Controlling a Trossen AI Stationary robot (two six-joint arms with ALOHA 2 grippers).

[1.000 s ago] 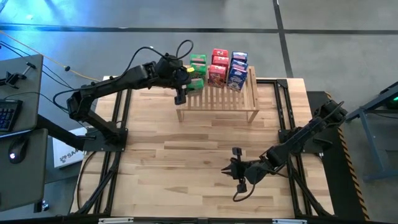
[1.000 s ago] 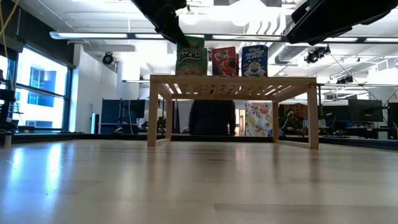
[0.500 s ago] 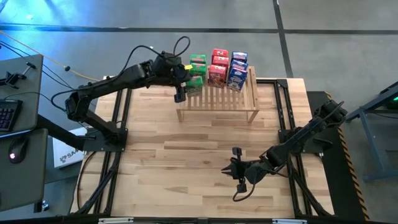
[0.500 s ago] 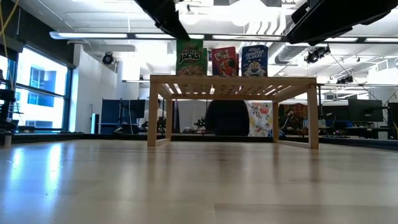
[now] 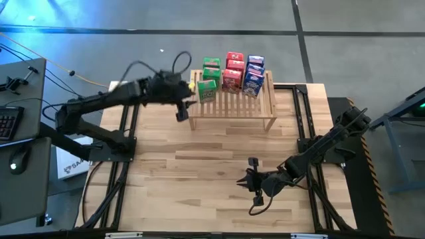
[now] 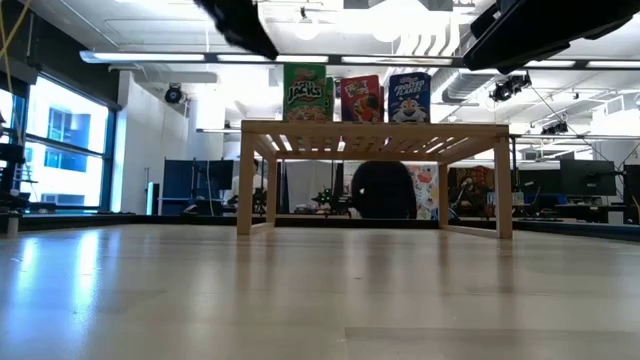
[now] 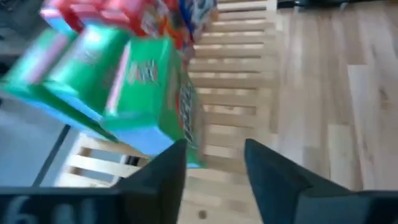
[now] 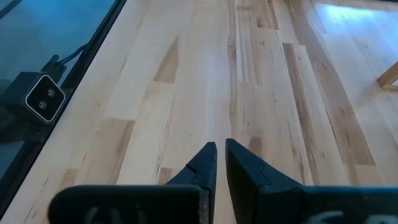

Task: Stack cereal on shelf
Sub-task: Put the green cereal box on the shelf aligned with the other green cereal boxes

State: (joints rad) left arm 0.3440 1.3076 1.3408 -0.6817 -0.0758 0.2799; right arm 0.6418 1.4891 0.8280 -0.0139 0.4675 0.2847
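The light-wood shelf (image 5: 232, 105) stands at the table's far edge. Nine cereal boxes stand upright on its slats in three rows: green (image 5: 206, 90), red (image 5: 231, 79) and blue-and-white (image 5: 252, 82), each three boxes deep. The low view shows the front green (image 6: 305, 92), red (image 6: 361, 98) and blue (image 6: 409, 97) boxes. My left gripper (image 5: 180, 114) is open and empty just off the shelf's left end; its wrist view (image 7: 214, 163) looks at the green boxes (image 7: 143, 93). My right gripper (image 5: 243, 180) is shut and empty over the table's near right part.
Bare wooden table top (image 5: 199, 172) lies between the shelf and the near edge. The shelf's right half (image 5: 265, 99) has free slats in front of the boxes. A desk with a keyboard and mouse (image 5: 16, 133) stands off the table's left side.
My left gripper has drawn back from the front green box toward the table's left edge, moving fast. The green box stays standing on the shelf's left end.
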